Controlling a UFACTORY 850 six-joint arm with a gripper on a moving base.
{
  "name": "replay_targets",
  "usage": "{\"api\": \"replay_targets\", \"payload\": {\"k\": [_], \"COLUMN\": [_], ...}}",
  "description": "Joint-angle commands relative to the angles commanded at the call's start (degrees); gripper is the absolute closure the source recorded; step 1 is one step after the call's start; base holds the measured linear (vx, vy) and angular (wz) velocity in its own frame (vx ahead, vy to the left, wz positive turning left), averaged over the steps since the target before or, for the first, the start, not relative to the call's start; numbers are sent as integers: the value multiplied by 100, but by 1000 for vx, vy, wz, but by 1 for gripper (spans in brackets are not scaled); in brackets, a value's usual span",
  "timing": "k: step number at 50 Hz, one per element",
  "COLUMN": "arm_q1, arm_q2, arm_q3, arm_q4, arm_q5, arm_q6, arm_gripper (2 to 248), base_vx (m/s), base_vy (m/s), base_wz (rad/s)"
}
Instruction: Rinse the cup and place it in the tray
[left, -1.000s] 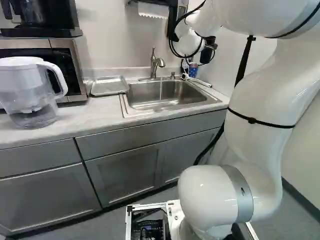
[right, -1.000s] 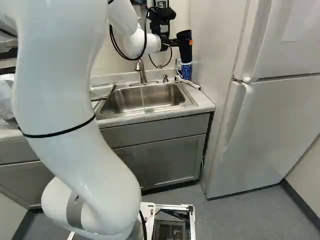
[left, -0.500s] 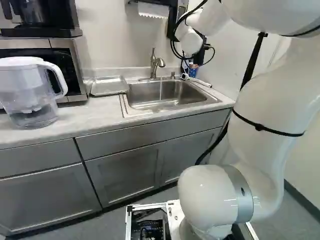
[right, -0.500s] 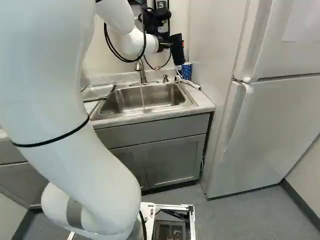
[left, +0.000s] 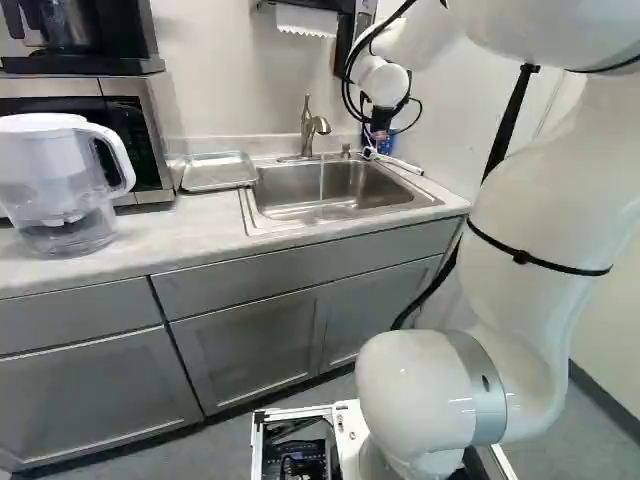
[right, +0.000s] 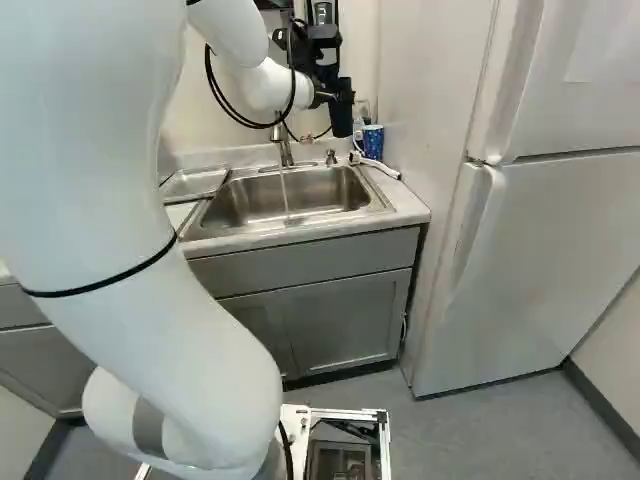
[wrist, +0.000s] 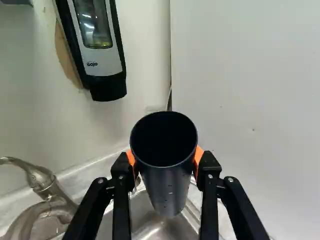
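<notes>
Cup (wrist: 167, 187): black, tall, tapering toward the base; hanging nearly upright, mouth up, between both pads of the tool (right: 329, 97), above the back of the sink (right: 245, 200). Tray (left: 217, 172): silvery, shallow, rectangular, round-cornered; lying flat on the tabletop (left: 180, 222) beside the sink, open side up.

In the left base view, a pitcher (left: 55, 185) is standing at the left, before a microwave (left: 153, 135); a coffee maker (left: 90, 62) is sitting on the microwave. Above center, a tray (left: 218, 171) is lying left of the sink (left: 340, 212), a faucet (left: 308, 128) rising behind. In the right base view, a fridge (right: 540, 240) is standing at the right.
</notes>
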Motion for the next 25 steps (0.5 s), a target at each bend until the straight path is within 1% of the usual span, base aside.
{"api": "replay_targets", "payload": {"k": [25], "arm_q1": [-81], "arm_q2": [213], "arm_q3": [220], "arm_q4": [-1009], "arm_q5": [-642], "arm_q6": [1505], "arm_gripper": [126], "base_vx": [0], "base_vy": [0], "base_wz": [0]}}
